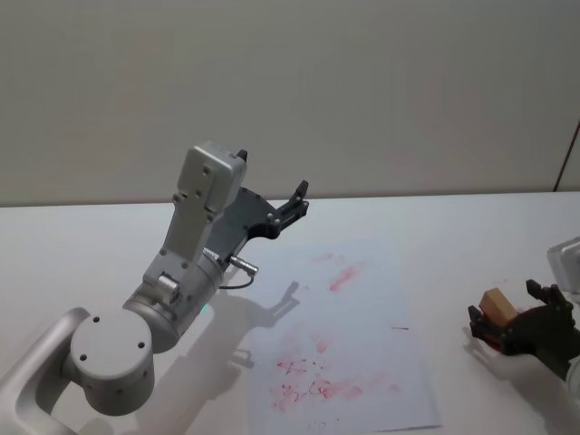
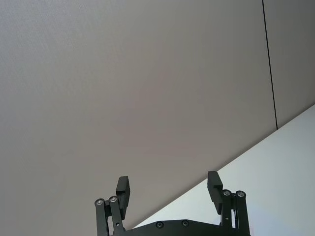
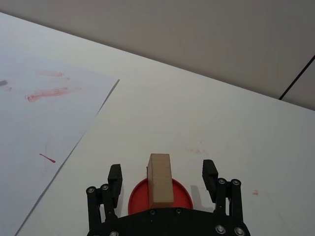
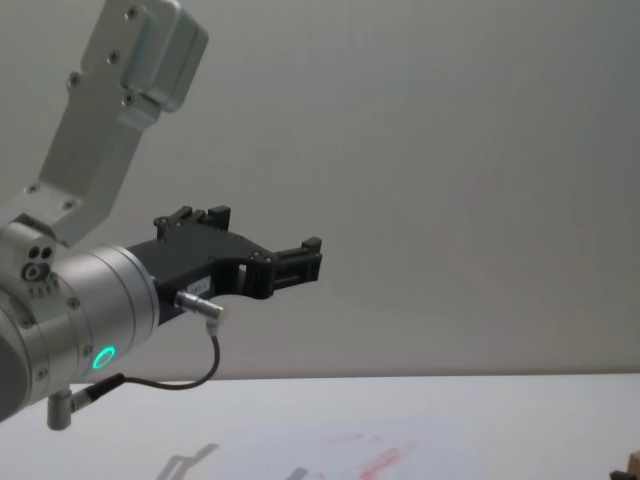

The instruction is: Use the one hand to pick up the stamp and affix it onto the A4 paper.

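Bare lab setup; plain white table [image 1: 91, 245], blank wall [image 1: 362, 91]

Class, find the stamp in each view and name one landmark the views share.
Head view: stamp, lower right, between the right end effector's open fingers.
Right wrist view: stamp bottom centre, over a red pad.
Chest view: perhaps the tan sliver, bottom right corner.
Left wrist view: raised left end effector faces the wall.
Landmark: the red-smeared paper.

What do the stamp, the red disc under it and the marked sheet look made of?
The stamp: likely unfinished wood, a matte tan, sharp-edged block. The right gripper stands open around it. The red disc: probably plastic, smooth, uniform red; unsure. The sheet: thin matte white paper, lying flat, smeared with red ink.
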`<control>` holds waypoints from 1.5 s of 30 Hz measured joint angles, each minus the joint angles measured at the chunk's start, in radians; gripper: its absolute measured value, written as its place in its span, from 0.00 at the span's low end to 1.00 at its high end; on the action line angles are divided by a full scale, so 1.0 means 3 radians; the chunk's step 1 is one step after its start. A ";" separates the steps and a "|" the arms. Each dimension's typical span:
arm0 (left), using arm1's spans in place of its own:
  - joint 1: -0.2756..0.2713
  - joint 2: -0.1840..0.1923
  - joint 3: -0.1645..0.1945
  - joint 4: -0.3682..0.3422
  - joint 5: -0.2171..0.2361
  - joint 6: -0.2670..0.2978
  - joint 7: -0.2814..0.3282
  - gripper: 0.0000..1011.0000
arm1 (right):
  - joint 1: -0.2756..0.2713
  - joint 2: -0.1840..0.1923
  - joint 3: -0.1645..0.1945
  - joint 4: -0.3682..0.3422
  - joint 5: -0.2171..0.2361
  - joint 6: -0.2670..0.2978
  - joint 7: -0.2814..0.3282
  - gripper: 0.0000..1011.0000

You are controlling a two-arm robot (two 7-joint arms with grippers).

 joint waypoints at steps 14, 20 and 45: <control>0.0000 0.0000 0.0000 0.0000 0.0000 0.0000 0.0000 0.99 | 0.0047 -0.0047 -0.0016 0.0081 -0.0051 0.0055 -0.0003 0.79; 0.0000 0.0000 0.0000 0.0000 0.0000 0.0000 0.0000 0.99 | 0.0056 -0.0057 -0.0019 0.0095 -0.0062 0.0063 -0.0004 0.62; 0.0000 0.0000 0.0000 0.0000 0.0000 0.0000 0.0000 0.99 | 0.0101 -0.0085 -0.0028 0.0008 -0.0060 -0.0048 0.0156 0.21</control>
